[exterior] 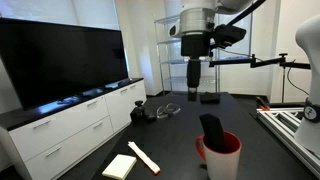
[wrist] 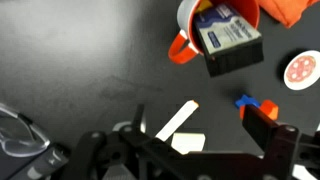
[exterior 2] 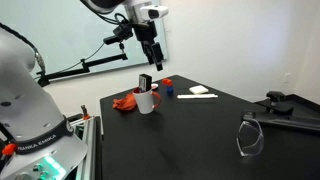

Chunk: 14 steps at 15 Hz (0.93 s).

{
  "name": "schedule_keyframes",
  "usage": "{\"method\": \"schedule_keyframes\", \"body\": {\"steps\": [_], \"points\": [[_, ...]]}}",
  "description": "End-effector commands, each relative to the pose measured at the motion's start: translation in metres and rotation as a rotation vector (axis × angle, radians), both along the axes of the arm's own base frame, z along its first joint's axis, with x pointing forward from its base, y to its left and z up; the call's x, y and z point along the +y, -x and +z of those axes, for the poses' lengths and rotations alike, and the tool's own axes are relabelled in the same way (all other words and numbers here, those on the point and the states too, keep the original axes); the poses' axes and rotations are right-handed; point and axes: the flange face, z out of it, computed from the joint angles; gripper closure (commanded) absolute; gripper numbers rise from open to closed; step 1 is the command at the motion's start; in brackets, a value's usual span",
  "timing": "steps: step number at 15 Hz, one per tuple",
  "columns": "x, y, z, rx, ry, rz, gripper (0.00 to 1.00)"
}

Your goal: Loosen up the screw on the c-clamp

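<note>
**Gripper aloft with jaws released, clamp untouched at the tabletop's edge**

Robotiq gripper (exterior: 192, 88) hangs from the arm high over the black tabletop (exterior: 180, 135), pointing straight down and touching nothing. In the wrist view its two dark fingers (wrist: 135, 130) stand well apart with nothing between them, so the jaws are released and empty.

The small blackish metal c-clamp (exterior: 140, 113) lies on the tabletop close to the white cabinet (exterior: 70, 125). It sits just beside the clear safety glasses (exterior: 166, 108) and well apart from the gripper. In an exterior view it shows as a dark lump (exterior 2: 283, 104) near the far right edge, behind the safety glasses (exterior 2: 250, 136). Whether its screw is tight or loose is too small to tell.

A white mug with a red inside (exterior: 221, 157) stands upright on the tabletop. A black box with a blue-and-white label (wrist: 228, 38) sticks out of its top. A crumpled orange cloth (exterior 2: 125, 102) lies next to the mug. A white flat stick (exterior: 143, 157) and a pale rectangular pad (exterior: 119, 166) lie side by side near the mug.
</note>
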Motion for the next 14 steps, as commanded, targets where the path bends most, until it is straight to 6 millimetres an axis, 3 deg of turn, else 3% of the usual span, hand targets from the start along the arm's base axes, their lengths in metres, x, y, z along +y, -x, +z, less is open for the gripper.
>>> {"method": "schedule_keyframes", "body": {"steps": [1, 3, 7, 9, 11, 14], "points": [[0.0, -0.008, 0.018, -0.046, -0.003, -0.001, 0.0], [0.001, -0.013, 0.038, -0.08, -0.008, 0.0, 0.0], [0.001, -0.011, 0.036, -0.07, -0.007, 0.001, 0.0], [-0.006, -0.02, 0.033, -0.024, -0.027, -0.088, 0.0], [-0.025, -0.038, 0.032, 0.008, -0.042, -0.217, 0.0], [-0.075, -0.068, 0.033, 0.027, -0.057, -0.385, 0.0]]}}
